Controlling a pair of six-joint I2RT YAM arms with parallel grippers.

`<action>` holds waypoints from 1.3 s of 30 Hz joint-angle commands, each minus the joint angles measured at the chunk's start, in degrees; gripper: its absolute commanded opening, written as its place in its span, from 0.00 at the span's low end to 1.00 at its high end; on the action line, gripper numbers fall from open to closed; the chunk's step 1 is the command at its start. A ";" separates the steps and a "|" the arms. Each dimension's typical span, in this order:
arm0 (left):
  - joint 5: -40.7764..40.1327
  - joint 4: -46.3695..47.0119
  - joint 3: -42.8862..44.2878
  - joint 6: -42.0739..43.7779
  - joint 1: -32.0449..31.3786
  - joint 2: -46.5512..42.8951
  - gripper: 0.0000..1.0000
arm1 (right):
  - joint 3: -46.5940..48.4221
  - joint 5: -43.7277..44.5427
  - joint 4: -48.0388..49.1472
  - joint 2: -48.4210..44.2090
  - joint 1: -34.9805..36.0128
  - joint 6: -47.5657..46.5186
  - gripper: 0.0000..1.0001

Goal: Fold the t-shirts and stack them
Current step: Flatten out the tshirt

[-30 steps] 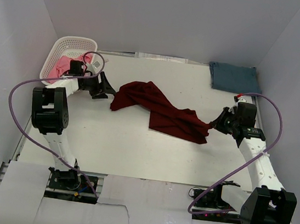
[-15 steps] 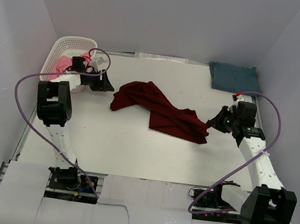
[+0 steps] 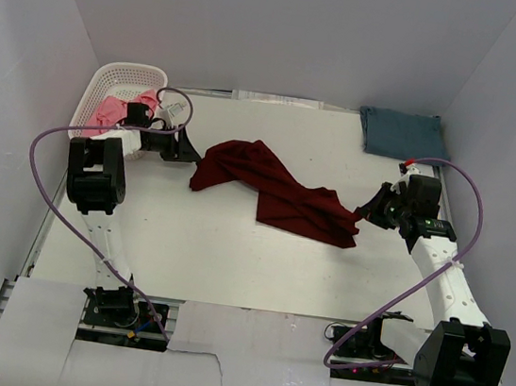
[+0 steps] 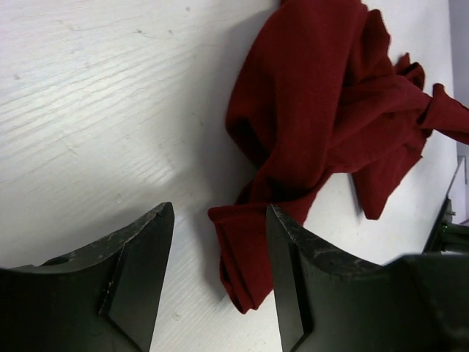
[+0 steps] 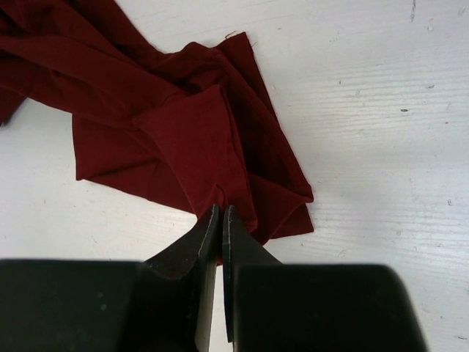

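Note:
The dark maroon t-shirt [image 3: 273, 187] lies crumpled across the middle of the table. My right gripper [image 3: 365, 215] is shut on its right edge; in the right wrist view the closed jaws [image 5: 220, 214] pinch the maroon cloth [image 5: 168, 125]. My left gripper [image 3: 185, 152] is open just left of the shirt's left end. In the left wrist view a rolled corner of the maroon shirt [image 4: 308, 110] lies between the spread fingers [image 4: 218, 220], untouched. The slate-blue t-shirt [image 3: 401, 133] lies folded at the far right corner. The pink t-shirt [image 3: 113, 112] sits in the basket.
The white lattice basket [image 3: 121, 77] stands at the far left corner, right behind my left arm. White walls enclose the table on three sides. Purple cables loop from both arms over the table edges.
My left arm has turned a little and its gripper now points at the maroon shirt's left end. The right gripper and the shirt have stayed put.

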 commanded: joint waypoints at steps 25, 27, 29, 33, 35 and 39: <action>15.67 -1.21 -1.32 0.17 0.13 0.15 0.22 | 2.62 -1.82 1.55 0.17 -0.01 -1.25 0.08; 16.72 -1.21 -1.23 -0.35 0.13 0.23 0.15 | 2.70 -1.91 1.63 0.43 0.00 -1.25 0.08; 16.99 -1.38 -1.40 -0.88 0.13 -0.03 0.01 | 2.79 -2.00 1.55 0.61 -0.01 -1.25 0.08; 16.73 -0.95 -1.76 -4.91 0.05 -2.39 0.00 | 2.79 -2.26 2.42 0.96 -0.09 -0.90 0.08; 15.42 -0.51 -1.84 -6.24 0.05 -4.84 0.00 | 3.23 -3.05 2.86 1.74 0.00 -0.55 0.08; 8.04 0.64 -2.81 -11.69 0.22 -11.26 0.00 | 6.04 -5.60 5.15 4.99 0.00 0.85 0.08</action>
